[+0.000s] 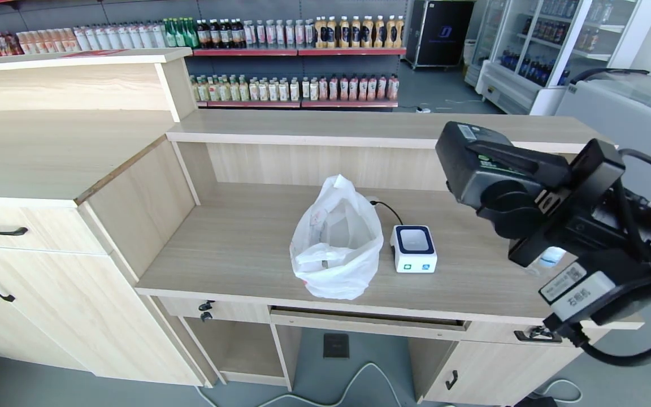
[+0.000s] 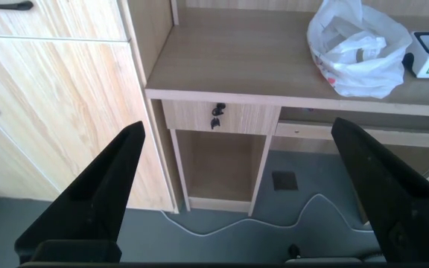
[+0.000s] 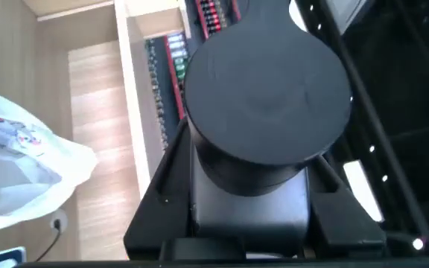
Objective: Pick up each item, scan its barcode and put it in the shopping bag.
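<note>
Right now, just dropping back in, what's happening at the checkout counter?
Nothing is being scanned. The white plastic shopping bag stands open on the light wooden counter, the small white barcode scanner close beside it. The left gripper is open and empty, out in front of the counter. The right arm is raised over the counter's right end; its gripper holds a dark object.

No wording can be read: illegible faint red print is seen on the shopping bag (image 1: 337, 243), and two small coloured icons on the barcode scanner (image 1: 413, 247) at its six o'clock.
</note>
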